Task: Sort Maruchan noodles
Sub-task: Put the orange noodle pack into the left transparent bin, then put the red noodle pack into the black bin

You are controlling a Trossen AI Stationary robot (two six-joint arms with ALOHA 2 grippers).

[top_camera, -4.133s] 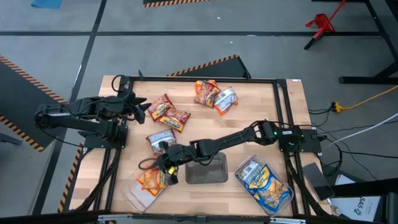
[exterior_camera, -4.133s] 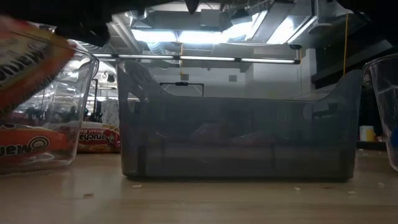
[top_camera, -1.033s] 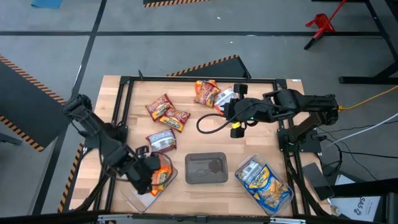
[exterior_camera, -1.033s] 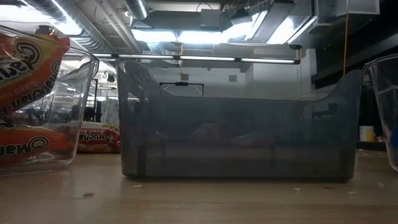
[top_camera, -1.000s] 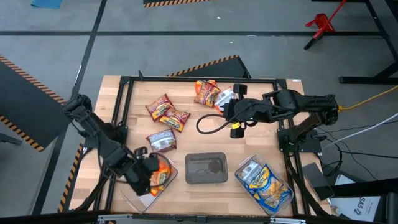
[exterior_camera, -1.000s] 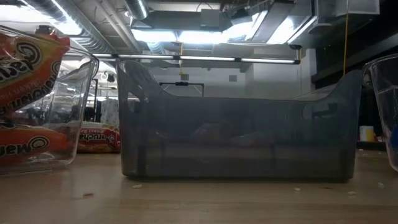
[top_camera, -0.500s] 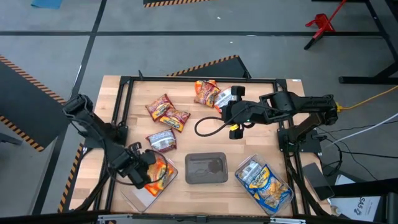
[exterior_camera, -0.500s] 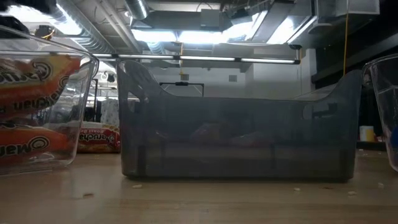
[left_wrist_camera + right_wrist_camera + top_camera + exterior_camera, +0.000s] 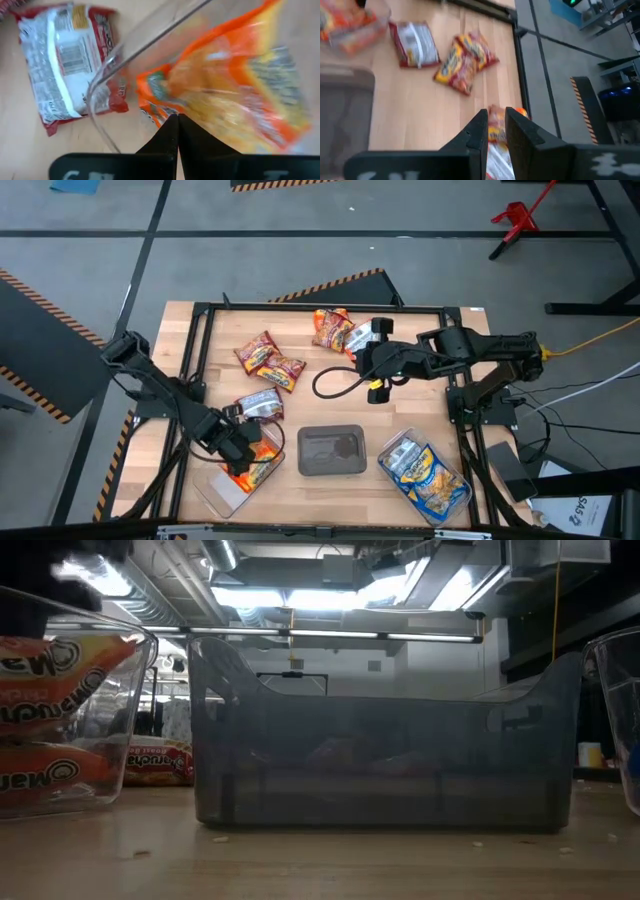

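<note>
Two orange Maruchan packets lie stacked in the clear tray at the near left. My left gripper hangs shut just over them, its closed tips above the top orange packet. A red-and-white packet lies flat beside that tray, and two dark red ones lie farther back. My right gripper hovers by the orange and white packets at the far middle. Its fingers are a little apart, with nothing between them. My left gripper points its shut fingers down at the top orange packet's edge inside the clear tray. I cannot tell whether they touch it.
A grey tray stands at the near middle. A clear tray holding blue-and-yellow packets is at the near right. A black frame borders the tabletop. Bare wood lies between the trays and the far packets.
The orange packet that stood tilted up in the left clear tray has tipped down and now lies flat on the one below. My left gripper, now shut, has shifted over that tray toward the table's right. My right gripper has moved well toward the right and far edges.
</note>
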